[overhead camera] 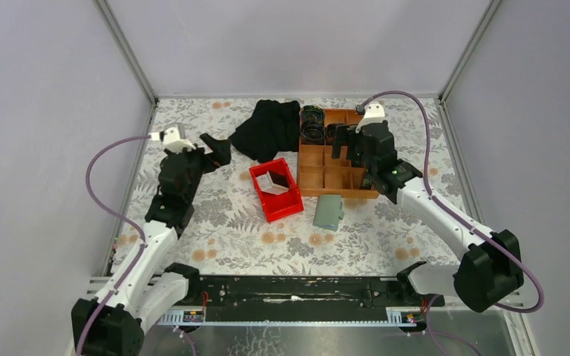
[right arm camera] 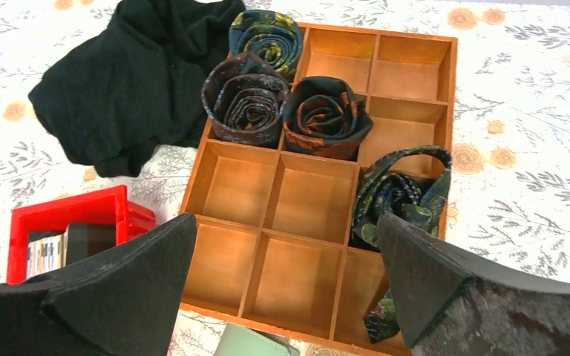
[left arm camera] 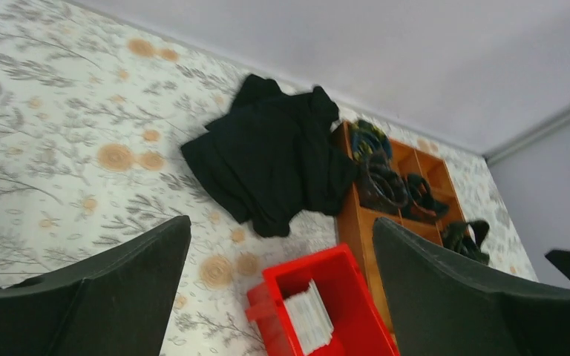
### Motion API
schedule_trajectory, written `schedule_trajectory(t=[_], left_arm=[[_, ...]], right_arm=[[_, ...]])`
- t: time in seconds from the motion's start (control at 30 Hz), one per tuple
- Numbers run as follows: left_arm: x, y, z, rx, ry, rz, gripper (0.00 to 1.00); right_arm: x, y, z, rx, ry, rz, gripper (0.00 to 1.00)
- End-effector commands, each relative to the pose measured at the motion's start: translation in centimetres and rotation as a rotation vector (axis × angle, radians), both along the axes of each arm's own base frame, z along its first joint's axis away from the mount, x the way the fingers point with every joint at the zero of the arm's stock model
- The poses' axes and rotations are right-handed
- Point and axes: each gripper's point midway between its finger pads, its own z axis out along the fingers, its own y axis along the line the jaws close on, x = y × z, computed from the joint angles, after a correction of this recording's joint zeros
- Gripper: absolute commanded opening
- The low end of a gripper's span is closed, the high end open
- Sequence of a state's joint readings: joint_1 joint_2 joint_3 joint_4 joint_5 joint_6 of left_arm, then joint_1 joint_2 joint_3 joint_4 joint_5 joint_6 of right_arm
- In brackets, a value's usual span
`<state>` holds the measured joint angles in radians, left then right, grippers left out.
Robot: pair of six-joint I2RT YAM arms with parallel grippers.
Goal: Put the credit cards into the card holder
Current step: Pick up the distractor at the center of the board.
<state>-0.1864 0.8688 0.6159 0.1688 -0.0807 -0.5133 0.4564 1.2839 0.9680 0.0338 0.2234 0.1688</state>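
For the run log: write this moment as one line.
left claw: open, empty | right claw: open, empty, over orange tray | credit cards: in red bin | card holder: closed, on table beside bin

Looking down from high behind the near edge, plus two close, forward-tilted wrist views, all sharing the red bin (overhead camera: 283, 207) and orange tray (overhead camera: 320, 178).

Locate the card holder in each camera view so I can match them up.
Top external: card holder lies flat mid-frame, right of the red bin, just in front of the orange tray.
Left wrist: not in it.
Right wrist: only a sliver at the bottom border, below the orange tray.
Shared landmark: the red bin, bottom centre in left wrist, lower left in right wrist.
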Motion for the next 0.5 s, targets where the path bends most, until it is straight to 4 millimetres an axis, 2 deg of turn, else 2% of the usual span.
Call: schedule_trajectory(t=[0.0,0.07,0.13,0.17,0.23,0.27,0.37,0.47], left_arm=[[0.1,-1.3,-0.7,0.119,0.069,0.009,1.00],[0.1,-2.0,-0.8,0.136,0.085,0.001,1.00],[0.0,-2.7,-0.9,0.144,0.105,-0.016,1.00],[-0.1,-3.1,-0.9,0.147,0.113,-0.028,1.00],[-0.5,-3.8,-1.0,0.158,0.133,-0.042,1.00],[-0.7,-4.1,-1.3,0.165,0.151,-0.048,1.00],[-1.7,-5.4,-2.1,0.171,0.189,-0.077,1.00],[-2.6,-6.0,-3.0,0.171,0.216,-0.087,1.00]], right_arm=[[0.2,-2.2,3.3,-0.005,-0.107,-0.139,0.99],[-0.4,-2.6,2.4,0.099,-0.077,-0.213,0.99],[-1.2,-0.7,1.7,0.130,-0.056,-0.089,0.99],[-1.5,0.2,1.3,0.137,-0.040,-0.028,0.96],[-1.6,1.3,0.6,0.138,0.032,0.012,0.81],[-1.6,1.7,-0.1,0.131,0.086,0.020,0.77],[-2.1,2.8,-3.2,0.100,0.259,0.039,0.65],[-3.1,3.6,-5.5,0.101,0.343,0.059,0.61]])
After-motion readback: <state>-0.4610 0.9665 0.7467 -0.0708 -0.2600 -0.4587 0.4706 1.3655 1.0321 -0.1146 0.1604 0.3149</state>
